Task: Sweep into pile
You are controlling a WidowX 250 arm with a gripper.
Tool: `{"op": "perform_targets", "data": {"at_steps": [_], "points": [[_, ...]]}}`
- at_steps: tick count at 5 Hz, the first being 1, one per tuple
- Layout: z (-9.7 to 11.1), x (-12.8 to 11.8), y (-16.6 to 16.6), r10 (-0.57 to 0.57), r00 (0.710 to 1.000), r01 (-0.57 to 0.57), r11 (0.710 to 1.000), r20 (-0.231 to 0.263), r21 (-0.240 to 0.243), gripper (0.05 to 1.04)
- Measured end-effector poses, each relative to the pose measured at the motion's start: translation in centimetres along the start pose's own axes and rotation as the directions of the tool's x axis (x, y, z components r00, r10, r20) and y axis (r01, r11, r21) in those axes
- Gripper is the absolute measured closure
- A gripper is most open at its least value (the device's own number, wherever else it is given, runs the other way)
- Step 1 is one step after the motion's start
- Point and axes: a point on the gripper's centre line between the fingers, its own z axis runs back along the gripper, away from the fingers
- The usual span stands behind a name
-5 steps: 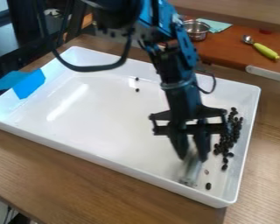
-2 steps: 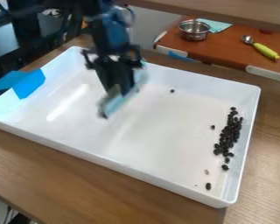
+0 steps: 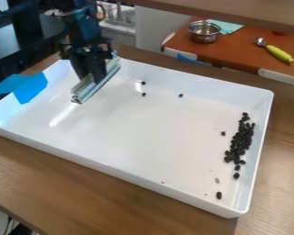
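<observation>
Tray (image 3: 155, 137) sits on wooden table (image 3: 57, 179), metal pot (image 3: 203, 33) beyond it.

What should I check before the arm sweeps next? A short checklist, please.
1. Metal bar held in the tool: ok.
2. Bar nearer the blue tape than the three stray beans by the far wall are: ok.
3. Main pile inside the tray: ok.
4. All beans gathered into the pile: not ok, several lie apart.
5. Bar touching the tray floor: cannot tell.
</observation>
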Motion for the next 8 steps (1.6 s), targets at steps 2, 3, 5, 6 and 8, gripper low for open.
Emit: {"op": "perform_targets", "data": {"at_steps": [2,3,5,6,8], "points": [[-2.7,0.5,0.6,0.048,0.997,-0.046,0.998,-0.055,0.046,0.747],[-3.4,0.8,-1.0,0.035,0.997,-0.032,0.998,-0.071,0.045,0.747],[-4.4,1.6,-4.6,0.040,0.995,-0.039,0.999,-0.091,0.017,0.747],[-5.0,1.6,-7.5,0.014,0.995,-0.014,1.000,-0.099,-0.005,0.747],[-6.0,1.2,-10.4,0.004,0.995,-0.006,1.000,-0.102,-0.020,0.747]]}}
